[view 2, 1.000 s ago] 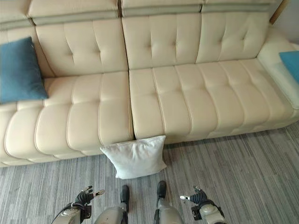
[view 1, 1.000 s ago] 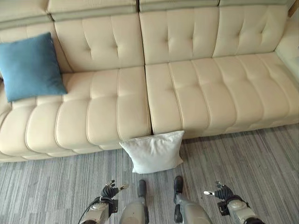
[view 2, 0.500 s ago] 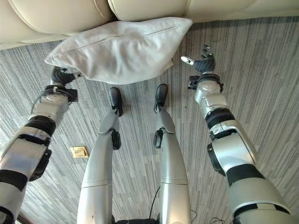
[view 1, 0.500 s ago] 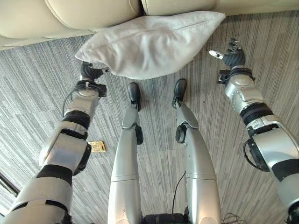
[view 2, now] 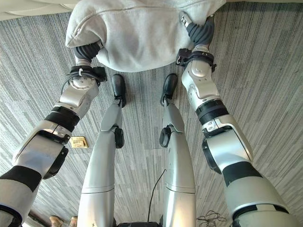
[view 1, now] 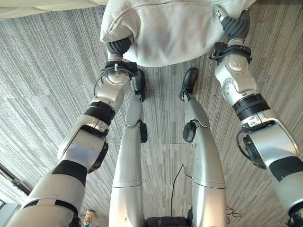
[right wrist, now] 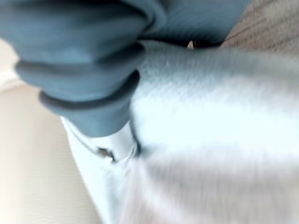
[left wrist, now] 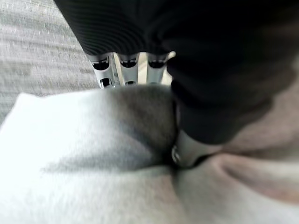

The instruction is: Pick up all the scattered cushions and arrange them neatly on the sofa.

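Silver-grey arms with black bands, dark ribbed covers over both wrists.

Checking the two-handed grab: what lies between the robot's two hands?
The white cushion spans the stretch between the left hand and the right hand, as the left eye view shows.

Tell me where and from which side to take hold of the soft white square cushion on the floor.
Grip the soft white square cushion at its two opposite side edges, one hand from each side. It is wide, limp and sagging, so a one-sided hold would probably let it droop. The left hand and right hand already flank it there, thumbs pressing into the fabric.
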{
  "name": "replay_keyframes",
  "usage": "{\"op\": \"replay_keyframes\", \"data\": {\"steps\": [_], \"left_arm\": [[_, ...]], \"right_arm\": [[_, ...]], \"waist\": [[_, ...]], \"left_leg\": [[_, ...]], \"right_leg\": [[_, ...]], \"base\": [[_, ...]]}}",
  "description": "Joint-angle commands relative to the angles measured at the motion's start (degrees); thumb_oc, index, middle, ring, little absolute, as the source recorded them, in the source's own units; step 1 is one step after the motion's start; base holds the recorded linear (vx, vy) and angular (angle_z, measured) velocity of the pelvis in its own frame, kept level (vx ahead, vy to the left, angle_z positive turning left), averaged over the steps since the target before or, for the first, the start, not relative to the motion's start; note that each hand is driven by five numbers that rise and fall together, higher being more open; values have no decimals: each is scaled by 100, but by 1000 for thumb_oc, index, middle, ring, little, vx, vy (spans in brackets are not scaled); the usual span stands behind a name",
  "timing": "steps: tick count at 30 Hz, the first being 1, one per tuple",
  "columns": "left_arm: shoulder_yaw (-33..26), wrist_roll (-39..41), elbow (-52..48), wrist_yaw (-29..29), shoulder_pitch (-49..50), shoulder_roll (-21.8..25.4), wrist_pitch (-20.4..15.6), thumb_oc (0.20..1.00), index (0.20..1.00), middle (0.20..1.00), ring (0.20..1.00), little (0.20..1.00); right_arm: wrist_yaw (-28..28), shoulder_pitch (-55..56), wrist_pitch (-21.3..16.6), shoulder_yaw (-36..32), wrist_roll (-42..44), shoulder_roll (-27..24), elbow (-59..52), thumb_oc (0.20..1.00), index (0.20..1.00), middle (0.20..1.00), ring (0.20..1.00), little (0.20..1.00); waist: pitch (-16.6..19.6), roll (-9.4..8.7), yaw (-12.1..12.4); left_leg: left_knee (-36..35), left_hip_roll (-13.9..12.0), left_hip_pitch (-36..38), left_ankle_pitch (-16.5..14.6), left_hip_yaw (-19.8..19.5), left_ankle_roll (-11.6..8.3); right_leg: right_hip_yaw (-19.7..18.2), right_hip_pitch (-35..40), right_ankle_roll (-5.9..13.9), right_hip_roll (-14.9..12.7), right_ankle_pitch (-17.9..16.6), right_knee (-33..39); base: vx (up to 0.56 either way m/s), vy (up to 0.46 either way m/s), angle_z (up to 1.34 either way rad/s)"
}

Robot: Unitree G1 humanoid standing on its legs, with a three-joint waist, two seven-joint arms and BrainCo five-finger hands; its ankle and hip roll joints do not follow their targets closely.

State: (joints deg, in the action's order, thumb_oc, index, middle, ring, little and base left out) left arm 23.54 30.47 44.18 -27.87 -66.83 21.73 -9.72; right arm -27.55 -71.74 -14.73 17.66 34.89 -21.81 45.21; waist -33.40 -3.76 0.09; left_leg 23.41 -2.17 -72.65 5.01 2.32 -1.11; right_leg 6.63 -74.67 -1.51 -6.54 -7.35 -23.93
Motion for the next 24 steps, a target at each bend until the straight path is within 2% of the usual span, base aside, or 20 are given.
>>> {"op": "replay_keyframes", "data": {"steps": [1, 4, 5, 7, 8, 9, 11, 13, 14, 17, 18, 19, 24], "left_arm": [[216, 42, -841, 561, 376, -1220, -782, 200, 200, 200, 200, 200], [64, 212, -1253, 624, 653, -1420, -878, 200, 200, 200, 200, 200], [-74, 281, -1734, 674, 981, -1514, -956, 200, 200, 200, 200, 200], [-164, 248, -1982, 677, 1106, -1502, -996, 200, 200, 200, 200, 200], [-226, 143, -2423, 714, 1454, -1466, -1011, 200, 200, 200, 200, 200], [-226, 143, -2423, 714, 1454, -1466, -1011, 200, 200, 200, 200, 200], [-355, -116, -3066, 738, 2048, -1307, -1006, 200, 200, 200, 200, 200], [-442, -219, -3291, 756, 2275, -1215, -1030, 200, 200, 200, 200, 200], [-509, -324, -3586, 810, 2808, -1141, -1043, 200, 200, 200, 200, 200], [-633, -462, -3967, 857, 3678, -1009, -1102, 200, 200, 200, 200, 200], [-630, -465, -3977, 855, 3695, -1010, -1099, 200, 200, 200, 200, 200], [-635, -487, -4056, 905, 4183, -1005, -1085, 200, 200, 200, 200, 200], [-806, -203, -4175, 1018, 5184, -892, -1073, 200, 200, 200, 200, 200]], "right_arm": [[570, 648, -674, 485, -31, 875, -792, 200, 200, 200, 200, 200], [908, 964, -879, 290, 440, 1103, -1197, 200, 200, 200, 200, 200], [1173, 1377, -1032, 200, 741, 1269, -1720, 200, 200, 200, 200, 200], [1299, 1538, -1104, 158, 845, 1315, -2000, 200, 200, 200, 200, 200], [1400, 1957, -1101, 181, 758, 1307, -2502, 200, 200, 200, 200, 200], [1400, 1957, -1101, 181, 758, 1307, -2502, 200, 200, 200, 200, 200], [1585, 2720, -1036, 231, 573, 1190, -3196, 200, 200, 200, 200, 200], [1662, 3020, -1034, 225, 497, 1121, -3406, 200, 200, 200, 200, 200], [1752, 3632, -905, 266, 210, 948, -3799, 200, 200, 200, 200, 200], [1858, 4585, -740, 228, -198, 752, -4250, 200, 200, 200, 200, 200], [1854, 4602, -735, 230, -202, 752, -4262, 200, 200, 200, 200, 200], [1883, 5058, -609, 143, -404, 652, -4380, 200, 200, 200, 200, 200], [1919, 5854, -412, -132, -672, 452, -4514, 200, 200, 200, 200, 200]], "waist": [[1182, 205, -125], [1310, 219, -113], [1307, 249, -114], [1320, 245, -117], [1327, 250, -122], [1327, 250, -122], [1350, 235, -113], [1398, 225, -107], [1490, 199, -97], [1643, 184, -72], [1621, 184, -69], [1750, 188, -69], [2242, 245, -89]], "left_leg": [[191, -21, -257, -735, -351, -262], [-134, 2, 70, -635, -348, -308], [-476, 0, 506, -378, -288, -341], [-617, -5, 738, -346, -276, -378], [-765, 15, 1170, -313, -258, -405], [-765, 15, 1170, -313, -258, -405], [-1139, 59, 2019, -244, -240, -465], [-1208, 69, 2267, -244, -239, -483], [-1392, 51, 2919, -207, -236, -515], [-1760, -38, 3988, -160, -197, -530], [-1781, -39, 4035, -155, -196, -530], [-1996, -82, 4610, -127, -153, -526], [-2536, -229, 5815, 2, -121, -577]], "right_leg": [[72, 189, 747, 48, 1329, -487], [71, 456, 746, 69, 1253, -226], [109, 852, 706, 59, 1024, 91], [87, 1060, 713, 71, 1001, 177], [92, 1445, 702, 55, 977, 329], [92, 1445, 702, 55, 977, 329], [114, 2211, 691, 89, 924, 673], [114, 2473, 697, 99, 915, 776], [143, 3151, 708, 92, 898, 1018], [197, 4231, 739, 85, 889, 1350], [198, 4276, 740, 87, 886, 1368], [199, 4890, 738, 94, 907, 1582], [214, 6075, 767, 172, 917, 1997]], "base": [[4, 58, -8], [-30, 32, -9], [-87, 38, -4], [-43, 14, 0], [0, 0, 0], [0, 0, 0], [-12, -25, -3], [8, -23, -3], [58, -42, -2], [94, -53, -6], [144, -50, -10], [156, -54, -5], [165, -86, -3]]}}
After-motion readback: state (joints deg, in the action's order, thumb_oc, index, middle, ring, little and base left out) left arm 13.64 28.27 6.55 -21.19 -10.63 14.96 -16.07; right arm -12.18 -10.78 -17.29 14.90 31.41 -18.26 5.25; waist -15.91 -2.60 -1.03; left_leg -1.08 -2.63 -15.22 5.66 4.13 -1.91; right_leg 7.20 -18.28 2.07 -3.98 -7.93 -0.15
